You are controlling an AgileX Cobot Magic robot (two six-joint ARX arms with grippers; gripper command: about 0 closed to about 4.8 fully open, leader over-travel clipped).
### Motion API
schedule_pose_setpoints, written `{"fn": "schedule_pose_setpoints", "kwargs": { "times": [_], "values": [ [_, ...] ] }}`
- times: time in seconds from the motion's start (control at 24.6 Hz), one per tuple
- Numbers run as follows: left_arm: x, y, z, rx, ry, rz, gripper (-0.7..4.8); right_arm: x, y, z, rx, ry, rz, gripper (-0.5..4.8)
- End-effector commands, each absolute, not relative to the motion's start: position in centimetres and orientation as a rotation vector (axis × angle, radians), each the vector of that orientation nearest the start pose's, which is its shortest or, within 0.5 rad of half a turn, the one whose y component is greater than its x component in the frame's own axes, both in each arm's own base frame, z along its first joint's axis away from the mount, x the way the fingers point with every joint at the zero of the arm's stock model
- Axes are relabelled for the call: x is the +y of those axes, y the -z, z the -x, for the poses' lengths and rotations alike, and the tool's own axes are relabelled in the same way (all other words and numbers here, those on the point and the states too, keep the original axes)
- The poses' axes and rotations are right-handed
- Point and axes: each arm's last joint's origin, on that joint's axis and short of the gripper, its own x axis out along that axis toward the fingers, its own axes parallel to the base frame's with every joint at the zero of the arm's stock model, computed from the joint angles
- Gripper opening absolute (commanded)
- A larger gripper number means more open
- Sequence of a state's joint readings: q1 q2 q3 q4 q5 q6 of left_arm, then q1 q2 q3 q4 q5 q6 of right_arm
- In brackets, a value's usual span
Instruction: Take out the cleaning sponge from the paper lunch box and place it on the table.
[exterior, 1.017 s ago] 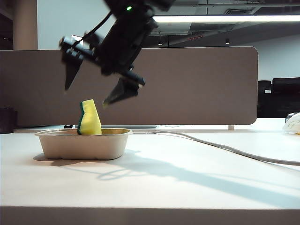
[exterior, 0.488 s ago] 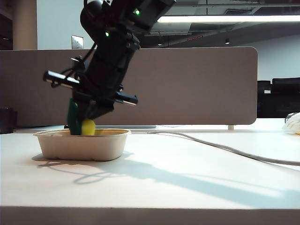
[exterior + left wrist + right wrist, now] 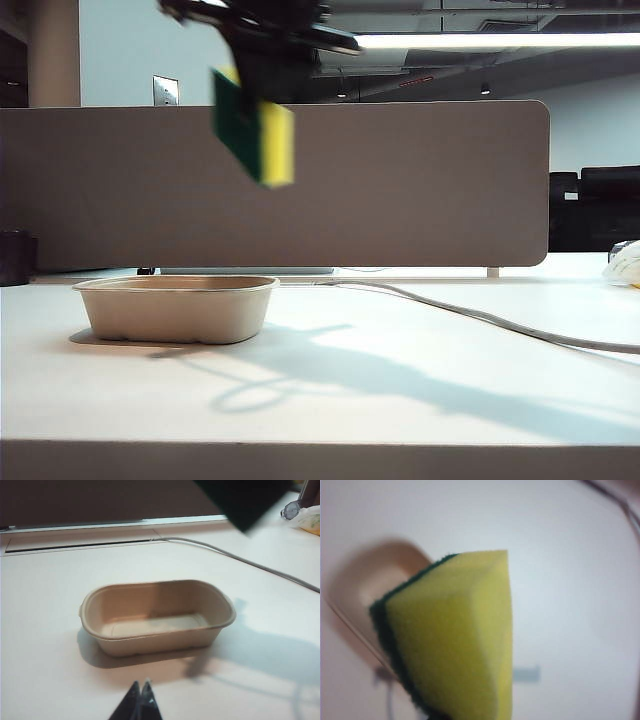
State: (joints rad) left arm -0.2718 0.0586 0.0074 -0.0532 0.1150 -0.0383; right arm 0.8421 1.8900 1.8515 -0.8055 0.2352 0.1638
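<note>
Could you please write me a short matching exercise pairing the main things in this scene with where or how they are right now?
1. cleaning sponge
2. paper lunch box
3. left claw
4. right claw

A. empty on the table
B. shut, hovering near the box
C. hanging high in the air
D. clamped on the sponge

Pairs: 1-C, 2-A, 3-B, 4-D

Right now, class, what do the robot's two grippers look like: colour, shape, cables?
The right gripper, at the top of the exterior view above the cleaning sponge, is a black, blurred, blocky body with a thin crossbar; no cables or markings can be made out. The left gripper, near the paper lunch box, shows only two dark, slim fingers tapering to points.
</note>
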Motion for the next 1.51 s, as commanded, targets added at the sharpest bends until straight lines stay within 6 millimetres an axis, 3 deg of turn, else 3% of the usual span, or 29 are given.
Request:
{"fn": "schedule_pose_setpoints", "kwargs": {
  "times": [0.04,0.16,0.28,0.41,0.73,0.77,0.81,0.85,0.89,1.06,1.1,1.14,1.18,1.22,1.26,1.34,1.51],
  "values": [
    [-2.7,-15.8,-9.6,0.095,0.35,0.032,-0.05,28.3,-31.4,-28.2,0.945,-0.425,0.402,-0.06],
    [-2.4,-16.0,-9.5,0.067,0.324,0.034,-0.06,28.2,-29.4,-28.4,0.964,-0.414,0.414,0.08],
    [-2.4,-16.1,-9.5,0.065,0.324,0.035,-0.06,27.5,-27.8,-28.2,0.991,-0.314,0.5,2.76],
    [-2.4,-16.1,-9.5,0.065,0.324,0.035,-0.06,26.6,-27.4,-28.3,1.042,-0.277,0.522,4.79],
    [-2.4,-16.1,-9.5,0.064,0.324,0.035,-0.05,27.0,-27.7,-27.2,1.066,-0.278,0.531,4.79],
    [-2.4,-16.1,-9.5,0.062,0.325,0.035,-0.05,26.9,-28.0,-27.1,1.051,-0.274,0.527,4.27],
    [-2.4,-16.1,-9.5,0.062,0.324,0.035,-0.05,27.1,-28.5,-26.7,1.024,-0.276,0.528,3.12],
    [-2.3,-16.1,-9.5,0.058,0.323,0.035,-0.05,27.3,-29.7,-25.8,0.963,-0.272,0.531,0.51],
    [-2.3,-16.1,-9.5,0.057,0.322,0.035,-0.05,26.9,-30.8,-25.5,0.925,-0.266,0.514,0.03],
    [-1.7,-16.1,-9.5,0.052,0.271,0.037,-0.05,23.5,-37.6,-22.2,0.758,-0.296,0.351,-0.08],
    [-1.5,-16.1,-9.6,0.053,0.246,0.038,-0.05,21.4,-40.4,-20.2,0.679,-0.313,0.286,-0.08],
    [-1.4,-16.1,-9.6,0.052,0.239,0.038,-0.05,20.4,-41.6,-19.2,0.64,-0.325,0.254,-0.08],
    [-1.4,-16.1,-9.6,0.053,0.236,0.038,-0.05,18.2,-44.0,-16.6,0.554,-0.36,0.174,-0.08],
    [-1.4,-16.1,-9.6,0.053,0.236,0.038,-0.05,17.3,-44.9,-15.5,0.518,-0.377,0.146,-0.08],
    [-1.4,-16.1,-9.6,0.054,0.24,0.038,-0.05,15.1,-46.5,-13.0,0.443,-0.419,0.091,-0.08],
    [-1.4,-16.1,-9.6,0.054,0.239,0.038,-0.06,12.7,-47.3,-10.0,0.353,-0.491,0.025,-0.08],
    [-1.4,-16.1,-9.6,0.054,0.24,0.038,-0.05,11.0,-46.1,-7.6,0.292,-0.574,-0.015,-0.08]
  ]
}}
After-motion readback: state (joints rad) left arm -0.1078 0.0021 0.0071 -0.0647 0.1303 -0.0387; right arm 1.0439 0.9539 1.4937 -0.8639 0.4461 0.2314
